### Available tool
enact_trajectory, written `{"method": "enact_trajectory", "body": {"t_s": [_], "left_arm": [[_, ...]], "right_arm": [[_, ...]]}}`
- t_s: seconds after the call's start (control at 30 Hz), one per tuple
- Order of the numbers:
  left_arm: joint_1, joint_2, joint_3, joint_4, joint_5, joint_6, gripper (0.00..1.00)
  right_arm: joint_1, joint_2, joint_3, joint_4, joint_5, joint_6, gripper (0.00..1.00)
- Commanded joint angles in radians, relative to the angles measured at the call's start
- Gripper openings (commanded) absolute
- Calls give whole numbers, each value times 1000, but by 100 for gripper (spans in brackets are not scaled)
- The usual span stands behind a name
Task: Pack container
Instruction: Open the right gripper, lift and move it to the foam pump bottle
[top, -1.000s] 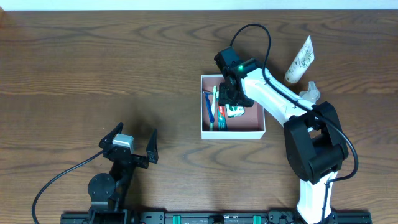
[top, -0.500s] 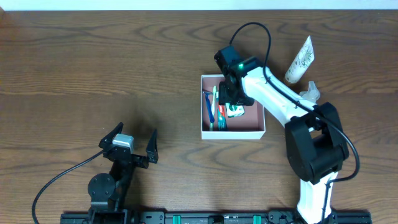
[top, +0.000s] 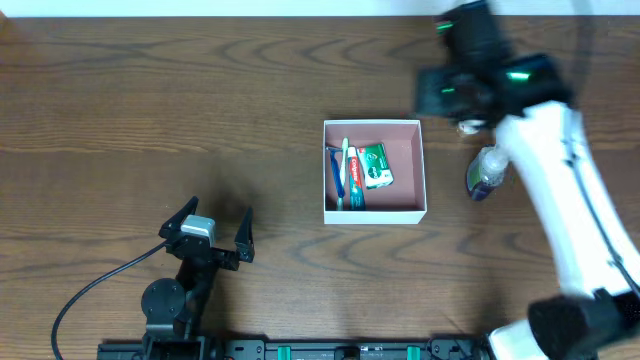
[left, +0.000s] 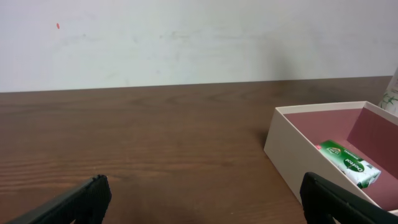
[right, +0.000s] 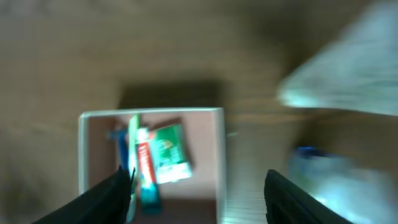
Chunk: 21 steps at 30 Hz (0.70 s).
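Note:
The container (top: 421, 168), a shallow white-walled box with a pink-brown inside, sits mid-table. In it lie a toothbrush, a blue razor, a red toothpaste tube (top: 354, 180) and a green packet (top: 375, 165). My right gripper (top: 450, 90) is blurred, up and to the right of the box and high above the table. In the right wrist view it (right: 205, 193) is open and empty, with the container (right: 219, 149) below at the left. My left gripper (top: 215, 232) stands open near the front left, with its open, empty jaws (left: 202, 199) facing the back of the table, left of the container (left: 292, 149).
A small clear bottle with a blue base (top: 487, 172) lies right of the container. A pale tube (right: 342, 87) shows blurred further back at the right. The right arm's white link (top: 570, 210) crosses the table's right side.
My right gripper has lifted out of the container and swung up and to the right, leaving the green packet inside. It has opened a little wider. The left arm has not moved.

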Motion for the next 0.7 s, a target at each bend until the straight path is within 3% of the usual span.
{"method": "enact_trajectory", "body": {"t_s": [0.0, 0.27, 0.67], "left_arm": [[4, -6, -18, -33, 6, -5, 98], [4, -6, -18, -33, 6, -5, 98], [4, -6, -18, -33, 6, -5, 98]], "right_arm": [[-104, -54, 7, -46, 29, -73, 68], [-261, -105, 7, -179, 31, -194, 77], [-331, -108, 4, -428, 73, -257, 86]]}}
